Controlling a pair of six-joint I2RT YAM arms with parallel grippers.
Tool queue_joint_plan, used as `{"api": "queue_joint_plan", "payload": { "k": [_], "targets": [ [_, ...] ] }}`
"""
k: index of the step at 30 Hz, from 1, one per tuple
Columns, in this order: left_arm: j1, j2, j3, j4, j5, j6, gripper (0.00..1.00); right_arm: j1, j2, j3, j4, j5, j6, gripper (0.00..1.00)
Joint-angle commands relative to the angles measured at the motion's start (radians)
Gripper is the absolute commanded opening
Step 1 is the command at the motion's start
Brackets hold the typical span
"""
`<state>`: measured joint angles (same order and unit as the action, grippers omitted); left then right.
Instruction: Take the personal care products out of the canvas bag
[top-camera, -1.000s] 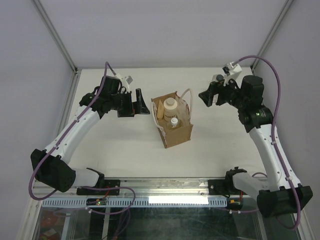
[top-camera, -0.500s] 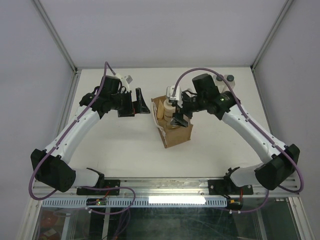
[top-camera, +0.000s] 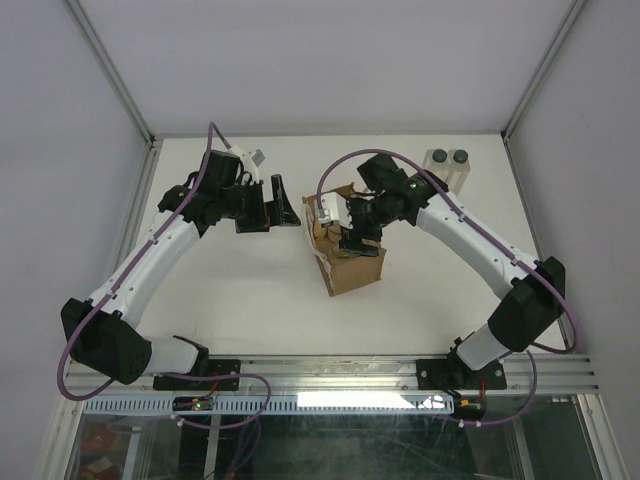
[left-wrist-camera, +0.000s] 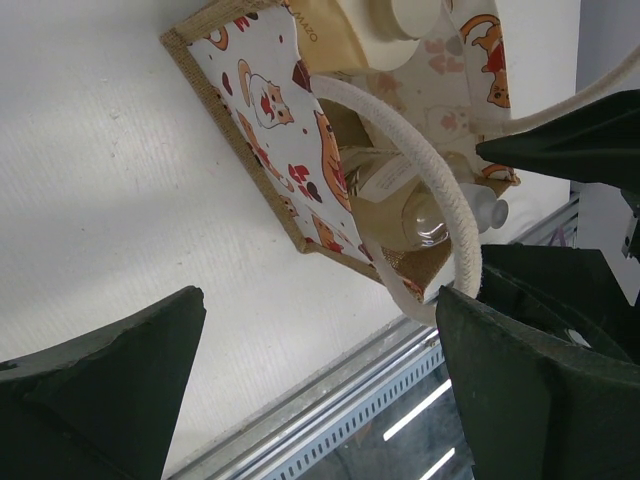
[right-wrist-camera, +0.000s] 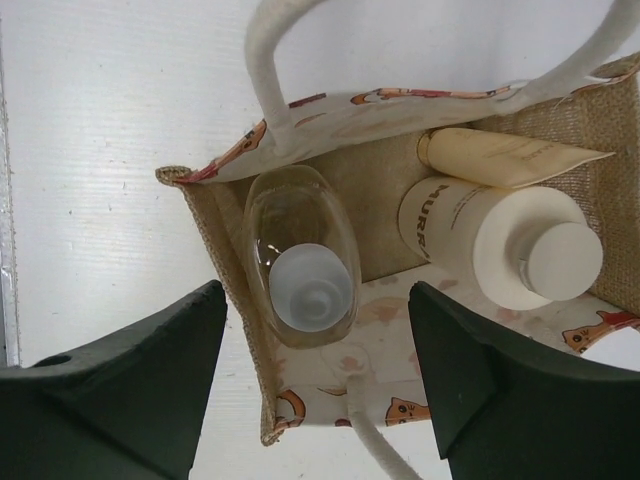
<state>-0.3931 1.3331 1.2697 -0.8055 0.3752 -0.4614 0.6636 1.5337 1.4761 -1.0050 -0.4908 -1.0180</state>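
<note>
**Top view.** The canvas bag (top-camera: 352, 265) was recorded upright near the middle of the table (top-camera: 240, 300), mouth open. Two clear bottles with dark caps (top-camera: 450, 166) were noted side by side on the table at the bag's 1 o'clock, well apart from it. The right gripper (top-camera: 357, 240) was held over the bag's mouth. The left gripper (top-camera: 285, 205) was held at the bag's 10 o'clock, near but not touching.

**Left wrist view.** The left fingers (left-wrist-camera: 100, 390) were seen spread, grasping nothing. The patterned side panel (left-wrist-camera: 265, 100) and a cream loop handle (left-wrist-camera: 425, 190) were framed at 12 to 2 o'clock.

**Right wrist view.** The right fingers (right-wrist-camera: 110, 400) were seen parted wide, grasping nothing. Listed inside the bag:
- a slim bottle with pale cap (right-wrist-camera: 300, 265), towards 9 o'clock
- a whitish bottle (right-wrist-camera: 490, 240), towards 3 o'clock
- a cream tube (right-wrist-camera: 510, 155), laid just beside the whitish bottle at its 12 o'clock
</note>
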Motion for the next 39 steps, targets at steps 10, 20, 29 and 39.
{"api": "queue_joint_plan", "payload": {
  "k": [10,20,29,39],
  "targets": [
    [-0.003,-0.037,0.036,0.024,0.003,0.007,0.98,0.02,0.078,0.021,-0.007,0.059,-0.102,0.7],
    [-0.003,-0.044,0.028,0.02,-0.016,0.014,0.99,0.044,0.134,-0.038,0.035,0.067,-0.111,0.66],
    [-0.003,-0.043,0.031,0.014,-0.026,0.02,0.99,0.047,0.133,-0.057,0.068,0.058,-0.114,0.53],
    [-0.003,-0.037,0.028,0.012,-0.022,0.017,0.99,0.031,0.013,-0.039,0.143,-0.018,-0.02,0.14]
  ]
}}
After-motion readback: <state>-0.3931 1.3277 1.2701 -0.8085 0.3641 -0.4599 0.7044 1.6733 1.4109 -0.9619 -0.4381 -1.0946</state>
